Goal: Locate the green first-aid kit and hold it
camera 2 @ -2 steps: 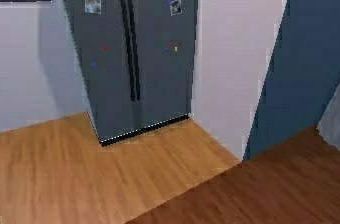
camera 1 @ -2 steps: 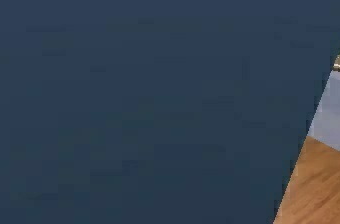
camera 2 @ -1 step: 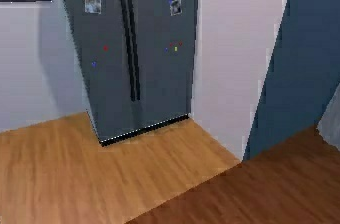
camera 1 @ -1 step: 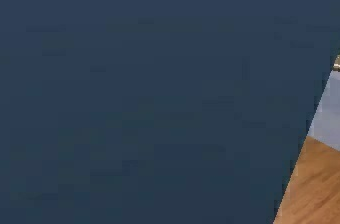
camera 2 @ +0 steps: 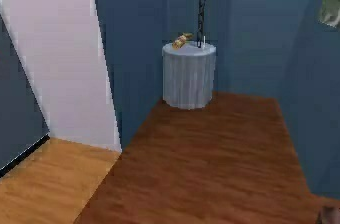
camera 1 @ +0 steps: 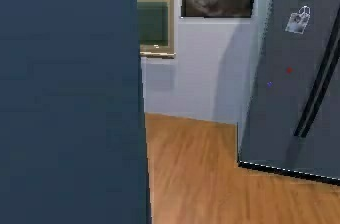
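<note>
A grey round container (camera 2: 189, 75) stands on the wood floor in a blue-walled corner in the arm side view. On its top lies a small yellowish thing (camera 2: 182, 41), too small to name. A thin dark line (camera 2: 201, 18) runs straight up from the container's top against the blue wall.
A dark blue wall (camera 1: 58, 110) takes up the forward view's left half. A grey fridge (camera 1: 308, 90) stands at the right, with open wood floor (camera 1: 198, 170) between them and a window (camera 1: 156, 28) beyond. In the arm side view, a white wall (camera 2: 63, 70) juts out left of the container.
</note>
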You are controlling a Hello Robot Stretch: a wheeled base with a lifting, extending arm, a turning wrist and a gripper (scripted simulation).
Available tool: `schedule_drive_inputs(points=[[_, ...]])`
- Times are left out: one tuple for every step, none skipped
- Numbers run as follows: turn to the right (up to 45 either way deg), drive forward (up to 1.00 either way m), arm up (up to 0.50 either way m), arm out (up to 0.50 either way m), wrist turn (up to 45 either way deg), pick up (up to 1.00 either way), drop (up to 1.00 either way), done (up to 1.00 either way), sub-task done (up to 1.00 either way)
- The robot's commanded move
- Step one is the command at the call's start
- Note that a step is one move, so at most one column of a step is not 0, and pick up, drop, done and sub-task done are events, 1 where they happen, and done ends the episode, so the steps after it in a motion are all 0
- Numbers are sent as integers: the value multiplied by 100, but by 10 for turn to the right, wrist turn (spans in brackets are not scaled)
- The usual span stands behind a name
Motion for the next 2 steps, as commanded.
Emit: schedule_drive_inputs(points=[[450, 0, 0, 0, 0, 0, 0, 0, 0], [450, 0, 0, 0, 0, 0, 0, 0, 0]])
